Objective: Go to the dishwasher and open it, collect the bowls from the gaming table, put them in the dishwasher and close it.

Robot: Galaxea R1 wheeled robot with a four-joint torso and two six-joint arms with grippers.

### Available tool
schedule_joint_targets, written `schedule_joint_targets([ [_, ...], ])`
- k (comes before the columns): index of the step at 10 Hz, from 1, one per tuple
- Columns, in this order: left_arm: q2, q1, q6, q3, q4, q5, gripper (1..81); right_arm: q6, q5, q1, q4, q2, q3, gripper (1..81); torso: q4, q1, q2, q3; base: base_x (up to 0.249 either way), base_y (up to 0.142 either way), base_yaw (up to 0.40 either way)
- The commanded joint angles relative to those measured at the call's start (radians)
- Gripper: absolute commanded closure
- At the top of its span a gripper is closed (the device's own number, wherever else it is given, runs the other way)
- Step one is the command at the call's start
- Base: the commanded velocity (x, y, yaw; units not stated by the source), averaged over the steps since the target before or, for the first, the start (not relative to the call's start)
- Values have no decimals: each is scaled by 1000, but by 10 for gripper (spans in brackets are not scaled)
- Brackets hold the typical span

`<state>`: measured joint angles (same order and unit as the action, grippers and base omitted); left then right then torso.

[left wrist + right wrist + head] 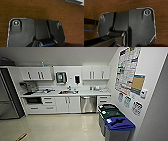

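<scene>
Nearest you, the blue-lidded bin (119,123) and the green-lidded bin (110,113) stand along the right wall. Across the pale floor (57,127), the dishwasher (88,104) sits shut under the counter (82,93), between white cabinets (68,104). Both wrist views look onto brown wood grain; you cannot tell either gripper's state or its position relative to the dishwasher.

Dishwasher (88,104) shut, btwn white cabinets (68,104)
</scene>
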<state>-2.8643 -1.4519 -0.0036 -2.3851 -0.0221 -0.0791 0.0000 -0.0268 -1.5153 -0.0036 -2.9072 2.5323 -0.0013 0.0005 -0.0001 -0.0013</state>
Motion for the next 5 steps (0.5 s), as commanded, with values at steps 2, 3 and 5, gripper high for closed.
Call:
schedule_joint_targets([
  [2, 8, 58, 1, 14, 2, 47, 10, 0, 51, 51, 7, 7, -3, 10, 0, 0, 0, 0, 149, 0, 0],
  [3, 8, 58, 1, 14, 2, 47, 10, 0, 51, 51, 7, 7, -3, 10, 0, 0, 0, 0, 149, 0, 0],
  [5, 8, 58, 1, 14, 2, 41, 10, 0, 51, 51, 7, 7, -3, 10, 0, 0, 0, 0, 149, 0, 0],
])
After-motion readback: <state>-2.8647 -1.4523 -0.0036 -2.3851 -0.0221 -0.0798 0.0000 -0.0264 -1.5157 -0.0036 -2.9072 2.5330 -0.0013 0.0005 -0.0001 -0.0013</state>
